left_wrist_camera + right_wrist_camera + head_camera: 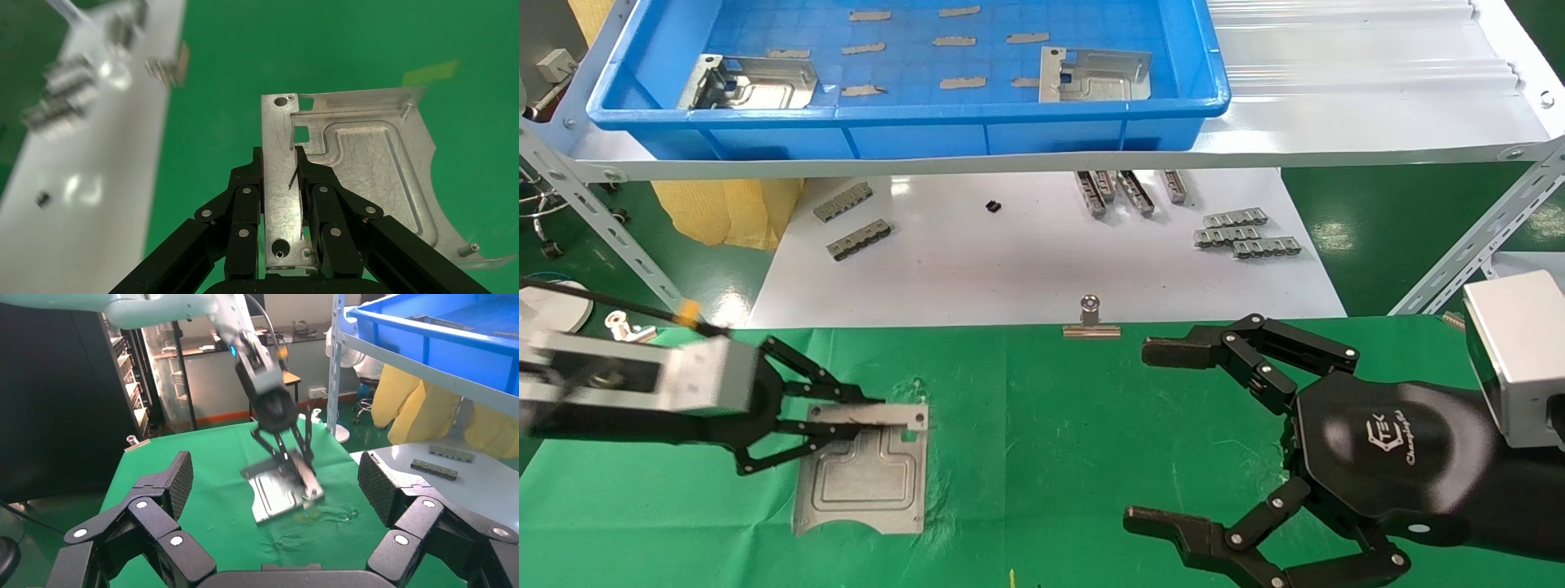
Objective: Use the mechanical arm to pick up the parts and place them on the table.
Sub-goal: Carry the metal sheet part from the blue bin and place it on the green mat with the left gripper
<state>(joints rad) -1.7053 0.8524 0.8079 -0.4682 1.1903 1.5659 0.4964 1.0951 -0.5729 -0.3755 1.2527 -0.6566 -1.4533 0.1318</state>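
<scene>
Head view: left gripper (878, 412) sits at 8 o'clock over the green table (1050, 425), fingers pinched onto the far edge strip of a silver part (866, 478) — the plate is held above the cloth, embossed channel up. Right gripper (1156, 433) is at 4 o'clock, fingers spread wide, nothing between them. Two more parts rest in the blue tray (911, 122) at 12 o'clock, one at 11 (752, 82), one at 12–1 (1095, 75). Grey comb strips (1246, 233) lie on the white board (1026, 261) beyond the cloth's binder clip (1091, 320).

Left wrist view: left gripper (281, 177) is closed on the part's (367, 165) flat edge strip, black fingers (324, 208) either side, touching the metal — green table (232, 73) behind.

Right wrist view: right gripper (275, 478) gapes open, empty. Past it, the left gripper (294, 462) clamps the part (275, 496) above the table (202, 441).
</scene>
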